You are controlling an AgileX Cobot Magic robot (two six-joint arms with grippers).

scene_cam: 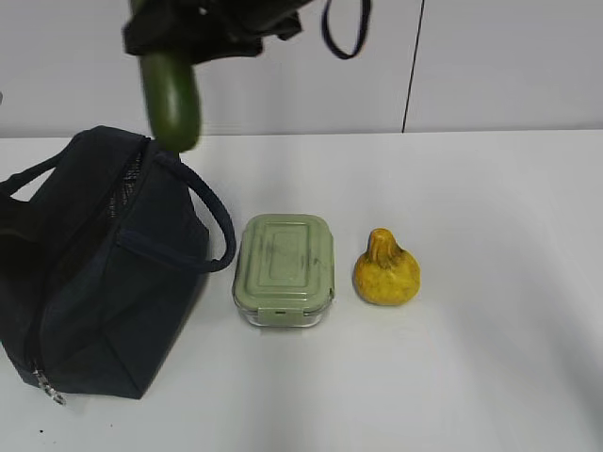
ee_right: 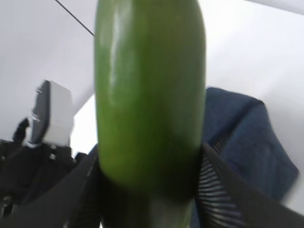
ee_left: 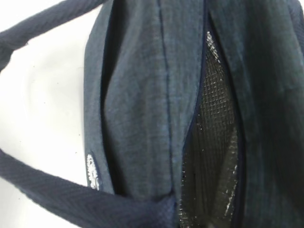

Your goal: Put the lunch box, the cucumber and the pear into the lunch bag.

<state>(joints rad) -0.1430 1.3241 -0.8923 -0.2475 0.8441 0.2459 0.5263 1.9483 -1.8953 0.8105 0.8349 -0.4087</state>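
My right gripper (scene_cam: 170, 52) reaches across to the upper left and is shut on the dark green cucumber (scene_cam: 171, 102), which hangs end-down just above the open top of the navy lunch bag (scene_cam: 94, 273). In the right wrist view the cucumber (ee_right: 149, 85) fills the middle between my two black fingers (ee_right: 223, 190), with the bag (ee_right: 242, 128) behind it. The left wrist view shows only the bag (ee_left: 142, 95), its open zipper slit with dark lining (ee_left: 213, 142) and a handle (ee_left: 57, 194); no left fingers show. The sage-lidded lunch box (scene_cam: 285, 268) and the yellow pear (scene_cam: 386, 270) sit on the table right of the bag.
The white table (scene_cam: 490, 188) stretches to the right and front. A bag handle (scene_cam: 221, 231) arches toward the lunch box. A black cable loop (scene_cam: 344, 33) hangs at the top. A white wall stands behind.
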